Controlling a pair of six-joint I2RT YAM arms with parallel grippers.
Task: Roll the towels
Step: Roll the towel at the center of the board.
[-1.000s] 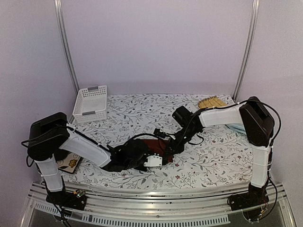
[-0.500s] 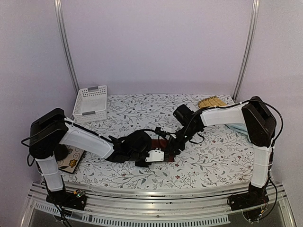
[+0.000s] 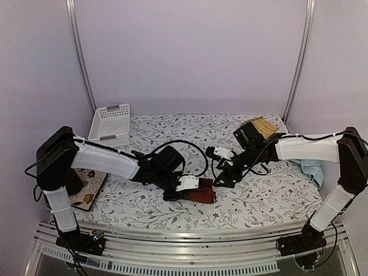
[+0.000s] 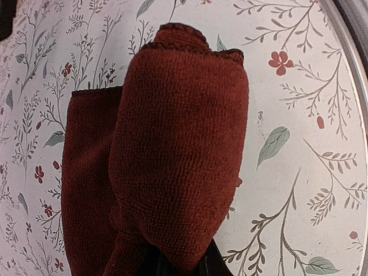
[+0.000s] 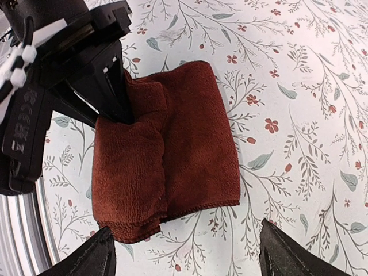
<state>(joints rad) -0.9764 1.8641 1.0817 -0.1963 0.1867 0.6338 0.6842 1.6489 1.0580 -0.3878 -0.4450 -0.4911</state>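
Lilac-walled booth; table [image 3: 253, 198] under a white cloth printed with leaves and small red flowers. White basket [image 3: 110, 122] and yellow mat [image 3: 259, 123] lay at the far edge.

Item one: rust-red towel [image 5: 184, 144], partly rolled, a thick fold lying over its flat remainder. The left gripper [image 5: 122, 106] was nipped together on that fold, which bulged just ahead of its fingers. The right gripper [image 5: 187, 253] stood wide apart and held nothing, the towel just beyond its fingertips.

Item two: pale blue towel [image 3: 313, 169], crumpled, well apart from both grippers.

Step judged: rolling the red towel, midway. The next move would call for turning the fold over the flat part while the right fingers steadied the loose edge.
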